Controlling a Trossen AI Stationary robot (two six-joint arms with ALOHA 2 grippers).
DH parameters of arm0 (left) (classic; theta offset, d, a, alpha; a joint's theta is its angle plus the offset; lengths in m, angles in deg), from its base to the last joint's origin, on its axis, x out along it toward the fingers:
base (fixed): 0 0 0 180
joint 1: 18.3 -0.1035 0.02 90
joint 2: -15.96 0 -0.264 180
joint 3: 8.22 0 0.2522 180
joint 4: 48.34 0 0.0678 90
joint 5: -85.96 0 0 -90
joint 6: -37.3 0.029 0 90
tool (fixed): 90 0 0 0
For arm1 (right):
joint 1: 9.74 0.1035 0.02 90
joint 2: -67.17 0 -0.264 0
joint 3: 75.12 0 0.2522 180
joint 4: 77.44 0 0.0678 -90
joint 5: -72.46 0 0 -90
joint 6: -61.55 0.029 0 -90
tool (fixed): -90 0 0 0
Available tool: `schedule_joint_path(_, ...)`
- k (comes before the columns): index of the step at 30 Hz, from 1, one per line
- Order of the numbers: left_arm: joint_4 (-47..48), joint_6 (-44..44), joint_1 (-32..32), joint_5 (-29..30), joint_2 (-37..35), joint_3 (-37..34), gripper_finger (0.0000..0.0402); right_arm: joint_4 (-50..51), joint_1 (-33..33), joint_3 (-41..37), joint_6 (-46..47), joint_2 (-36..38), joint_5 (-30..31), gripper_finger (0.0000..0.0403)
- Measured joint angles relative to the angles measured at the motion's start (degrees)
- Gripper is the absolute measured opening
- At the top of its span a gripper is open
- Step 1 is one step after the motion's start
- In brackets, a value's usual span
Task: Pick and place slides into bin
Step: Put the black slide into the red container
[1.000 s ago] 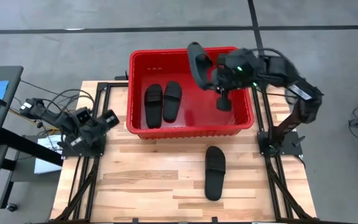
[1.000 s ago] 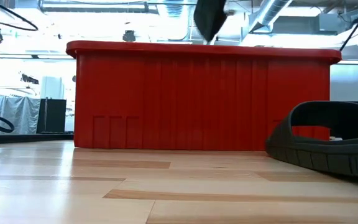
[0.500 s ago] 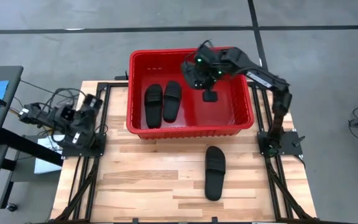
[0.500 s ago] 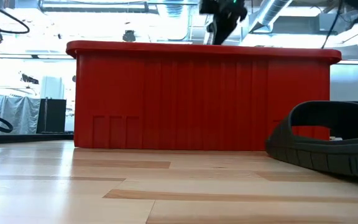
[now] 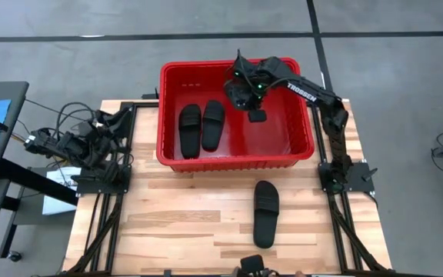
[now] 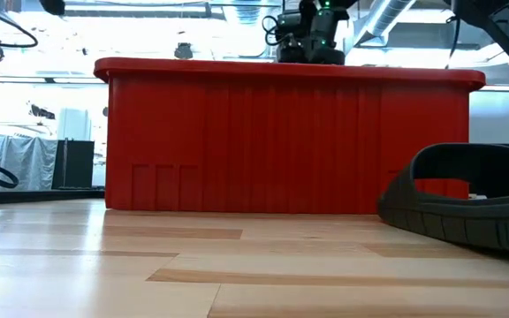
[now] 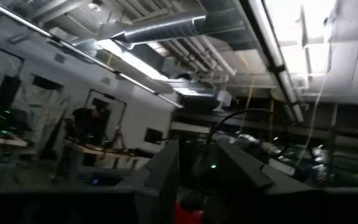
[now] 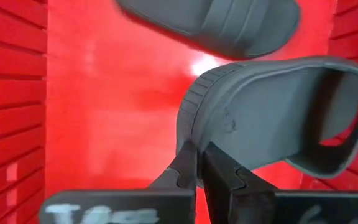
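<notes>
The red bin [image 5: 237, 161] stands at the table's far middle. Two black slides [image 5: 190, 131] [image 5: 213, 123] lie side by side on the left half of its floor. My right gripper [image 5: 241, 91] reaches into the bin near its far wall, shut on a third slide [image 8: 272, 118], which the gripper mostly hides from above. A fourth slide [image 5: 265, 212] lies sole down on the table in front of the bin. My left gripper [image 5: 120, 120] is open and empty at the table's left edge, its fingers [image 7: 166, 177] pointing up at the ceiling. My right gripper pinches the rim of the sole at one end of the slide [image 8: 194, 138] between its two fingers [image 8: 185, 167]. The fingers come from above into the bin. The slide reaches away from them, its strap [image 8: 353, 124] at the far end. Whether it touches the floor I cannot tell.
The bin's front wall [image 6: 281, 141] hides its inside in the low view; only the right wrist [image 6: 307, 40] shows above the rim. The table slide shows large at the right [image 6: 467, 208]. Bare red floor [image 5: 283, 131] lies in the bin's right half.
My right gripper has gone down from above the bin's far rim into the bin, a little toward the table's left, turning the held slide from upright down below the rim. My left gripper has drawn back toward the table's far left and tipped upward.
</notes>
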Motion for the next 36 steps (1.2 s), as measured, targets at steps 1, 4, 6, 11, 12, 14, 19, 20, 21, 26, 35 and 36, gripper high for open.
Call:
schedule_joint_path(1, -0.1, 1.0, 0.0, 0.4, 0.0, 0.0, 0.0093, 0.0, -0.2, 0.0, -0.1, -0.1, 0.0, 0.0000)
schedule_joint_path(4, 0.0, 2.6, 0.0, 0.6, 0.0, 0.4, 0.0093, 0.0, -0.7, 0.0, -0.1, 0.0, -0.1, 0.0000)
schedule_joint_path(6, 1.4, 2.6, 0.0, 0.6, 0.0, 1.4, 0.0093, 0.2, -0.7, 0.0, -0.1, 0.0, -0.1, 0.0000)
schedule_joint_path(11, 8.0, 1.3, 0.0, 0.6, 0.0, 4.7, 0.0093, 2.4, -0.5, 0.0, 1.7, 0.0, 2.7, 0.0000)
schedule_joint_path(12, 9.2, 0.8, 0.0, 0.6, 0.0, 5.5, 0.0093, 2.4, 0.0, 0.0, 1.8, 0.0, 3.2, 0.0000)
schedule_joint_path(14, 11.6, 0.6, 0.0, 0.6, 0.0, 6.8, 0.0093, 2.0, 0.7, 0.0, 1.9, 0.0, 3.7, 0.0000)
schedule_joint_path(19, 17.8, -1.0, 0.0, 0.6, 0.0, 9.7, 0.0093, 2.1, 2.7, 0.0, 6.4, 0.0, 8.4, 0.0000)
schedule_joint_path(20, 19.6, -1.4, 0.0, 0.6, 0.0, 10.5, 0.0093, 2.2, 3.3, 0.0, 7.0, 0.0, 10.0, 0.0000)
schedule_joint_path(21, 21.9, -2.0, 0.0, 0.7, 0.0, 11.4, 0.0093, 2.1, 3.8, 0.0, 7.4, 0.0, 11.1, 0.0000)
schedule_joint_path(26, 39.4, -9.6, 0.0, 2.5, 0.0, 16.3, 0.0093, 2.0, 5.6, 0.0, 9.3, 0.0, 11.4, 0.0000)
schedule_joint_path(35, 71.5, -29.6, 0.0, -10.6, 0.0, 25.2, 0.0093, 4.7, 6.5, 0.0, 13.4, -4.4, 12.7, 0.0000)
schedule_joint_path(36, 72.6, -30.1, 0.0, -13.2, 0.0, 25.6, 0.0093, 5.0, 6.8, 0.0, 13.5, -5.3, 13.4, 0.0000)
